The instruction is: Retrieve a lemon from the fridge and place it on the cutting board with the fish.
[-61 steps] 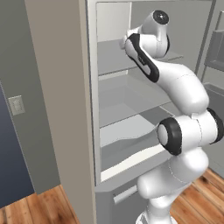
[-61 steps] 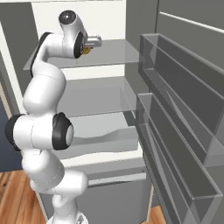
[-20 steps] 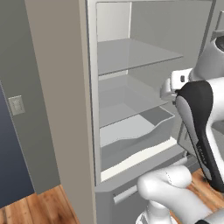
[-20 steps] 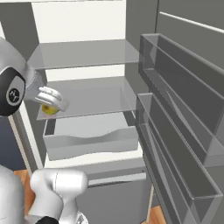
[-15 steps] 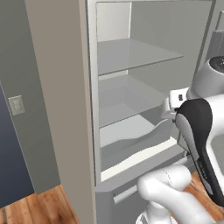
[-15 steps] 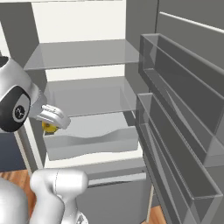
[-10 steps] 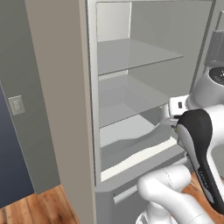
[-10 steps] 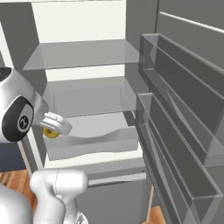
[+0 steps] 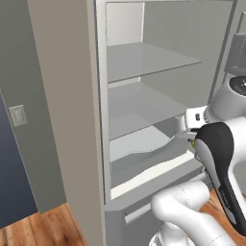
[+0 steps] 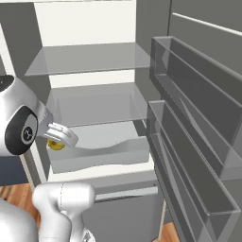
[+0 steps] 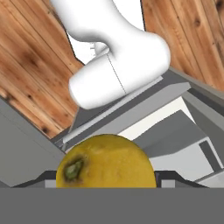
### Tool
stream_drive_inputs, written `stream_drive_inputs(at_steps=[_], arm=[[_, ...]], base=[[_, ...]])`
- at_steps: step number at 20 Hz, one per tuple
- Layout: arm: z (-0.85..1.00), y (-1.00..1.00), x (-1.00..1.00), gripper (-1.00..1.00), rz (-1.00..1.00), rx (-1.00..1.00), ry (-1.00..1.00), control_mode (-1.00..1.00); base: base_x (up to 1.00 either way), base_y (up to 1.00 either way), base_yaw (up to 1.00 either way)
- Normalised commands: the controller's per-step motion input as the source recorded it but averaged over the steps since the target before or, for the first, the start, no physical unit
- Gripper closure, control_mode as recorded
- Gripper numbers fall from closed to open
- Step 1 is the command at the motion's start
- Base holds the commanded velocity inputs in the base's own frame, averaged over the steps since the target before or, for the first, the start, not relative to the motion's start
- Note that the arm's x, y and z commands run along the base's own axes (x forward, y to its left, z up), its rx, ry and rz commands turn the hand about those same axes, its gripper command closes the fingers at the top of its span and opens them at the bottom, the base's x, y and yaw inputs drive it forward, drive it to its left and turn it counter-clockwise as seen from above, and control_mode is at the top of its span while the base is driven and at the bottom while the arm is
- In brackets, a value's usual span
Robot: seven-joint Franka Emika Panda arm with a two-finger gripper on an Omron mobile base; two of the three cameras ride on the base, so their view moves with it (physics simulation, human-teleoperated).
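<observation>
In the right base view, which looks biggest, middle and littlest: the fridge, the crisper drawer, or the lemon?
1. fridge: biggest, it frames the whole scene.
2. crisper drawer: middle.
3. lemon: littlest, a yellow bit held in the gripper.

Matt lemon (image 11: 106, 162), prob. wood floor (image 11: 30, 65)

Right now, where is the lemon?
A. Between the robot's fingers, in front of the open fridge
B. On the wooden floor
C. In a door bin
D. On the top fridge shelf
A: the lemon sits between the fingers, out in front of the fridge shelves.
</observation>
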Motion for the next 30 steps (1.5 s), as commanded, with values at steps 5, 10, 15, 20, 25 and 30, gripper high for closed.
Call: stream_drive_inputs(at_steps=[5,10,15,20,25,30], arm=[[0.00,0.00,0.00,1.00,0.00,0.00,0.00,-1.00],[0.00,0.00,-0.01,1.00,0.00,0.00,0.00,1.00],[0.00,0.00,0.00,1.00,0.00,0.00,0.00,1.00],[0.00,0.00,0.00,1.00,0.00,0.00,0.00,1.00],[0.00,0.00,0.00,1.00,0.00,0.00,0.00,1.00],[0.00,0.00,0.00,1.00,0.00,0.00,0.00,1.00]], base=[[0.00,0.00,0.00],[-0.27,0.00,0.00],[-0.71,0.00,-0.02],[-0.88,0.00,-0.09],[-0.82,0.00,-0.32],[-0.92,0.00,-0.44]])
